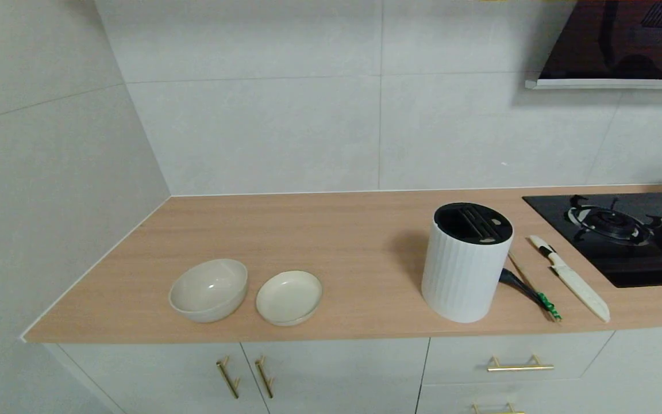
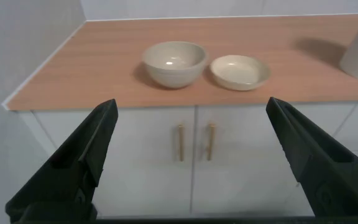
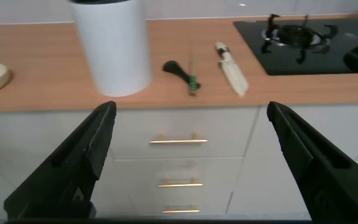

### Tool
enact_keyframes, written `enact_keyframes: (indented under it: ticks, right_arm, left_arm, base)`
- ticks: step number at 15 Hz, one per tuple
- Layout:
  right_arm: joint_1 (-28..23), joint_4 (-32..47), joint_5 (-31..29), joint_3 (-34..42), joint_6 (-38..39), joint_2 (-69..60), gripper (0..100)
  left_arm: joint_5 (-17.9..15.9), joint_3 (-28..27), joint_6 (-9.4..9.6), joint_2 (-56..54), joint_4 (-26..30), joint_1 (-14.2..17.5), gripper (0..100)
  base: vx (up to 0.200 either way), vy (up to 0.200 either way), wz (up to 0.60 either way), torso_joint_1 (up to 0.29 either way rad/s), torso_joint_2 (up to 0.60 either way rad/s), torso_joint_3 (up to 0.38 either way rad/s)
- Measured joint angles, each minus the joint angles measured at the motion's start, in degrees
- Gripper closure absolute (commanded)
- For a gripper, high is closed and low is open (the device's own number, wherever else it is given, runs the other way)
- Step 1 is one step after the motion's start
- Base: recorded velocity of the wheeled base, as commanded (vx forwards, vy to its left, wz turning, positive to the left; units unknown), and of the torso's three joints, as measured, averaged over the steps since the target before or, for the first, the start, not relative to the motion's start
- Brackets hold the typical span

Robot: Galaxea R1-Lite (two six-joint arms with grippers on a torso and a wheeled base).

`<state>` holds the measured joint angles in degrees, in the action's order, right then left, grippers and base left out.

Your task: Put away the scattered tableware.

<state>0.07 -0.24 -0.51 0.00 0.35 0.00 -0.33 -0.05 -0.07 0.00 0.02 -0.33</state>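
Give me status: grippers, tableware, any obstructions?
Left gripper open, empty, off the counter before bowl and dish. Right gripper open, empty, before the holder. Knife and dark utensil lie loose beside holder. No obstruction seen.

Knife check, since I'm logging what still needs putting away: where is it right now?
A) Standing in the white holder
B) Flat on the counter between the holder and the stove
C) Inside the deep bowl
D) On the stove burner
B: the knife lies flat on the counter, between the white holder and the stove, not in the holder's slots.
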Motion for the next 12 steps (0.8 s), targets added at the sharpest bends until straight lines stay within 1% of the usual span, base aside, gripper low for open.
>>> enact_keyframes:
  ticks: [12]
  right_arm:
    - [0.02, 0.02, -0.02, 0.00, -0.02, 0.00, 0]
  left_arm:
    - [0.00, -0.02, 0.00, 0.00, -0.02, 0.00, 0]
  base:
    - [0.000, 0.200, 0.00, 0.003, 0.00, 0.003]
